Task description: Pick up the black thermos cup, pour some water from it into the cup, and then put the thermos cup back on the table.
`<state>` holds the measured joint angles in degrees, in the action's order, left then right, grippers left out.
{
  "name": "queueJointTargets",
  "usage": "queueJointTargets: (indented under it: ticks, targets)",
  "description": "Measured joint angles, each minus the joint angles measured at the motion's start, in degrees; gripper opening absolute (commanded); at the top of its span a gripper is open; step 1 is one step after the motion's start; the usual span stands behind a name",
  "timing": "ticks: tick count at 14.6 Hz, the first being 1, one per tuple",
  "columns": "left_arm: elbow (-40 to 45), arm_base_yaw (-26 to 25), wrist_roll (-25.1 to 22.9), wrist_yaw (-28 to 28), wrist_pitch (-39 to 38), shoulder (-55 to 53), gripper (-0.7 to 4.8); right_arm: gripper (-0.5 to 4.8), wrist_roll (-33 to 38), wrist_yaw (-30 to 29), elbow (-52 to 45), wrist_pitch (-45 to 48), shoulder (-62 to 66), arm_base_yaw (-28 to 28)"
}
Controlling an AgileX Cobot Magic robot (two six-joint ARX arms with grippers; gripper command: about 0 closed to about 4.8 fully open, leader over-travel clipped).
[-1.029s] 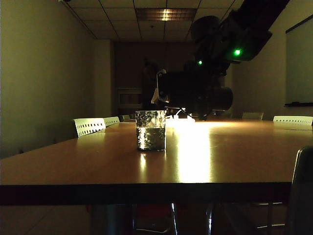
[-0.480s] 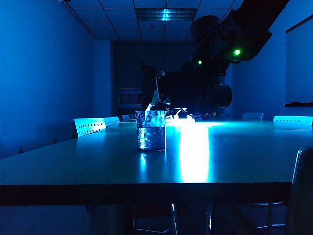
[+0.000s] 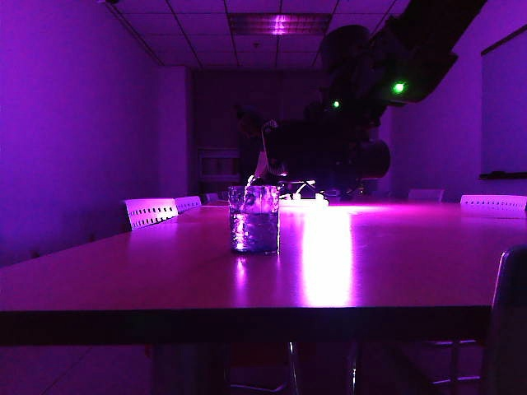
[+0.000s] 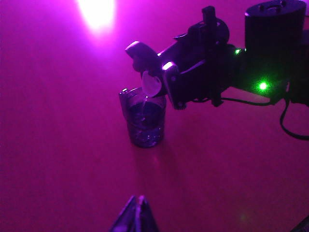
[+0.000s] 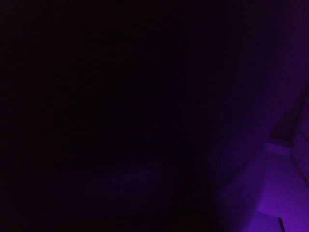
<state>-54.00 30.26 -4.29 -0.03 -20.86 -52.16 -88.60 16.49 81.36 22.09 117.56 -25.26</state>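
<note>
The right gripper (image 4: 159, 72) is rolled onto its side, its jaws clamped around a dark flask (image 4: 145, 55). The left gripper (image 4: 136, 212) hangs apart, its jaws pressed together.

Exterior low, table-edge level; left wrist overhead; both share cup (image 3: 254, 219).

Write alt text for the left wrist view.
Under purple light, the right claw holds the black thermos cup tipped over the cup, a thin stream of water falling in. The cup stands on the table; the left claw hangs shut, nearer the camera.
</note>
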Motion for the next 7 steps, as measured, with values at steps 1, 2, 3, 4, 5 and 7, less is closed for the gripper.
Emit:
queueJointTargets:
  ticks: [1,2,3,4,5,7]
  targets:
    - [0.0,0.0,0.0,0.0,0.0,0.0,-0.05,0.85,0.0,0.0,0.0,0.0,0.0,0.0]
    - [0.0,0.0,0.0,0.0,0.0,0.0,-0.05,0.85,0.0,0.0,0.0,0.0,0.0,0.0]
    - [0.0,0.0,0.0,0.0,0.0,0.0,-0.05,0.85,0.0,0.0,0.0,0.0,0.0,0.0]
    - [0.0,0.0,0.0,0.0,0.0,0.0,-0.05,0.85,-0.1,0.0,0.0,0.0,0.0,0.0]
    - [0.0,0.0,0.0,0.0,0.0,0.0,-0.05,0.85,-0.3,0.0,0.0,0.1,0.0,0.0]
    - [0.0,0.0,0.0,0.0,0.0,0.0,-0.05,0.85,-1.2,0.0,0.0,0.3,0.0,0.0]
